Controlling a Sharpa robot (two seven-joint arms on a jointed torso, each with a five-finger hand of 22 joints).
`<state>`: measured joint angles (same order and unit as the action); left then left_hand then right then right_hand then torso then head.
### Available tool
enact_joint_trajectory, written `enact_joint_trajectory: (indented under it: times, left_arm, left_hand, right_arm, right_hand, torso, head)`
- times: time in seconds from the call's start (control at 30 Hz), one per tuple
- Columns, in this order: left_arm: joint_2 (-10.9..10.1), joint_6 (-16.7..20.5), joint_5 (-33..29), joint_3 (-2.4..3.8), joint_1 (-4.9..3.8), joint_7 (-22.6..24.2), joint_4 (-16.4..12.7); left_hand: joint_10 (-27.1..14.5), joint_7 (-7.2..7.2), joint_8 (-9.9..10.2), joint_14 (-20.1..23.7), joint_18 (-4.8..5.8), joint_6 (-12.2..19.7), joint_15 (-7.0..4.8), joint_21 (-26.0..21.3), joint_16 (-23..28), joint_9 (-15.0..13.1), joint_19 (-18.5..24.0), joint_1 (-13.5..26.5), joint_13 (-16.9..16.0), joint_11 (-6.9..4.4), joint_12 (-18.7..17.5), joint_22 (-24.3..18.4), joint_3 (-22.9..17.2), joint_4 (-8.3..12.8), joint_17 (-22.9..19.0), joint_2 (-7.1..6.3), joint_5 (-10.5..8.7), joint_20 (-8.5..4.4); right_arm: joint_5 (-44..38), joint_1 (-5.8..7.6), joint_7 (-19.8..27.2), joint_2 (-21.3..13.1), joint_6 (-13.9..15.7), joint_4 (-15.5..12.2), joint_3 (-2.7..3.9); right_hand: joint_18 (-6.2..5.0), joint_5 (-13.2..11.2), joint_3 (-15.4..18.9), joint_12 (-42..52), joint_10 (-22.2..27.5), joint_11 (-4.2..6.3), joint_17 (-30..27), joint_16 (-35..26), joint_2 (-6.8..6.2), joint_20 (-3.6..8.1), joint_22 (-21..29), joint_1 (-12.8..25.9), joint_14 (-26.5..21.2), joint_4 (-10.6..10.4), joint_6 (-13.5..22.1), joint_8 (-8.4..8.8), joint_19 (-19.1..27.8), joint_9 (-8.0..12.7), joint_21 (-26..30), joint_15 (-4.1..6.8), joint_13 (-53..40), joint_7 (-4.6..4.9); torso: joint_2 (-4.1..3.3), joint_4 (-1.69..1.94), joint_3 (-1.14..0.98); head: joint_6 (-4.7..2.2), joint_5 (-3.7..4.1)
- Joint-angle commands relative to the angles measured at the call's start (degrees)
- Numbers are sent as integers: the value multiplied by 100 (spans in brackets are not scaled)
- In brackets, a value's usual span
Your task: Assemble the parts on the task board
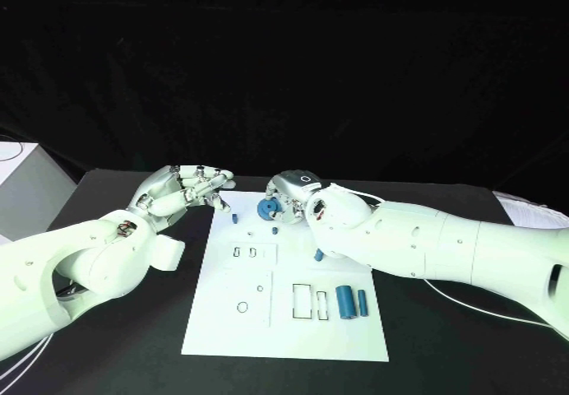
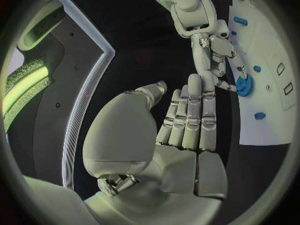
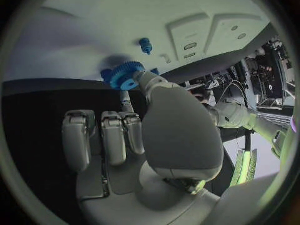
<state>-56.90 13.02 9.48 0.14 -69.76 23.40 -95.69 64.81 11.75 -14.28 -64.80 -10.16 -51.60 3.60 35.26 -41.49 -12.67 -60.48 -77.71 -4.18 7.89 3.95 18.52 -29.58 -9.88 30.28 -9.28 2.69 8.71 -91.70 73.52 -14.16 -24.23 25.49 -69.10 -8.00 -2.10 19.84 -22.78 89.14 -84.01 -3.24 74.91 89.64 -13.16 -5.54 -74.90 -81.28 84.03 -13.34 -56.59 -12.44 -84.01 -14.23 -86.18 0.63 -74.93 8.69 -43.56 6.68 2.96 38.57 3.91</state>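
The white task board (image 1: 284, 329) lies in the middle of the table. Over its far edge my right hand (image 1: 303, 196) pinches a blue gear (image 1: 271, 207) between thumb and a finger; the gear (image 3: 127, 76) hangs just above the board (image 3: 81, 30), near a small upright blue peg (image 3: 145, 45). My left hand (image 1: 180, 191) hovers at the board's far left corner, fingers stretched out and holding nothing (image 2: 187, 117). From there the right hand (image 2: 212, 47) and the gear (image 2: 244, 86) are close by. Two blue cylinders (image 1: 351, 302) lie on the board's near right part.
Small blue pegs stand on the board's far part (image 1: 235, 219), (image 1: 275, 230), (image 1: 318, 255). Rectangular slots (image 1: 303, 301) and small round holes (image 1: 243, 307) mark the board. A white box (image 1: 18, 185) sits at the far left, papers (image 1: 534, 210) at the far right.
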Motion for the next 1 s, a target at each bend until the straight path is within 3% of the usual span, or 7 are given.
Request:
enact_joint_trajectory:
  times: [0.03,0.5,0.97,1.0]
  left_arm:
    - [12,-95,24,5,-7,22,-15]
    - [20,-99,24,5,-7,19,-11]
    - [27,-99,24,5,-7,13,1]
    - [26,-99,24,5,-7,13,2]
  left_hand:
    - [-33,39,34,54,-7,15,-4,40,-23,-10,32,43,-8,14,-17,5,-12,36,5,21,11,-11]
    - [-33,39,34,54,-7,15,-4,40,-23,-10,32,43,-8,14,-17,5,-12,36,5,21,11,-11]
    - [-33,39,34,54,-7,15,-4,40,-23,-10,32,43,-8,14,-17,5,-12,36,5,21,11,-11]
    - [-33,39,34,54,-7,15,-4,40,-23,-10,32,43,-8,14,-17,5,-12,36,5,21,11,-11]
  right_arm:
    - [-67,-6,39,17,-105,25,-3]
    - [-74,-88,26,109,-140,160,-22]
    - [-47,-113,44,121,-116,223,-30]
    - [-30,-113,53,120,-104,230,-31]
  right_hand:
    - [86,-22,-24,22,-531,11,1460,21,-4,46,-1058,25,586,0,-109,-12,-337,-88,-22,31,-1415,-84]
    - [83,-39,-35,14,-523,9,1454,19,-10,44,-1046,40,584,8,-104,-8,-330,-88,-12,29,-1404,-82]
    - [67,-114,-77,-61,-447,-25,1404,4,-77,25,-988,172,572,41,3,60,-294,-70,39,3,-1302,-41]
    - [55,-163,-77,-134,-370,-54,1373,-6,-115,6,-943,240,565,49,116,128,-266,-45,79,-22,-1204,-5]
  torso:
    - [2,0,1]
    - [-6,15,2]
    - [-1,-8,-2]
    - [-1,-8,-4]
  head:
    - [-1,-4]
    - [13,-12]
    - [46,-37]
    - [43,-39]
